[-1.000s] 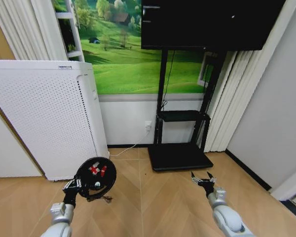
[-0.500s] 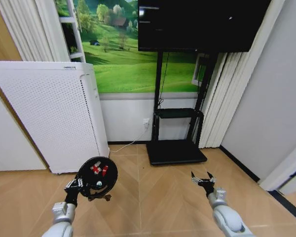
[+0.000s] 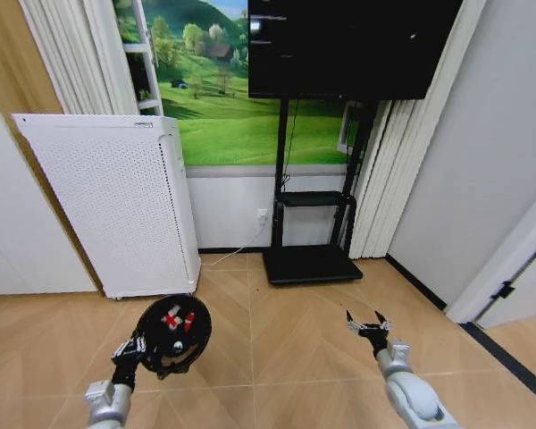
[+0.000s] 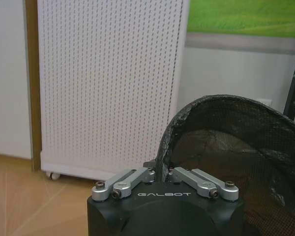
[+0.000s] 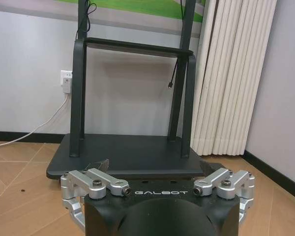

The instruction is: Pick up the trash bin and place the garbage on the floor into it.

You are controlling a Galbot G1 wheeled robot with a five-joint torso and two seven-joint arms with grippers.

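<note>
**Kid:** What are you holding?

**Robot:** My left gripper (image 3: 132,344) holds the trash bin (image 3: 171,336). My two fingers are pinched tight on its rim (image 4: 163,152). The bin hangs in the air above the wood floor (image 3: 286,357), tipped so its open top faces me.

**Kid:** Is there something in it?

**Robot:** Yes. From my head I see the garbage (image 3: 177,320) inside, red and red-and-white scraps lying against the dark mesh wall. There is a tiny pale bit lower down too, but I cannot tell what it is.

**Kid:** What is that big white box?

**Robot:** That is a white appliance (image 3: 116,206) full of little holes. It stands on the floor by the wall, behind the bin. In my left wrist view it is right behind the bin's rim.

**Kid:** And your other hand?

**Robot:** My right gripper (image 3: 368,323) is held out low over the floor, well apart from the bin. Its fingers are spread wide and hold nothing.

**Kid:** What is in front of it?

**Robot:** A black TV stand (image 5: 128,123) on a flat black base, beside a pale curtain (image 5: 233,73). A white cord (image 5: 37,130) runs from a wall socket (image 5: 65,81) down to the floor.
</note>
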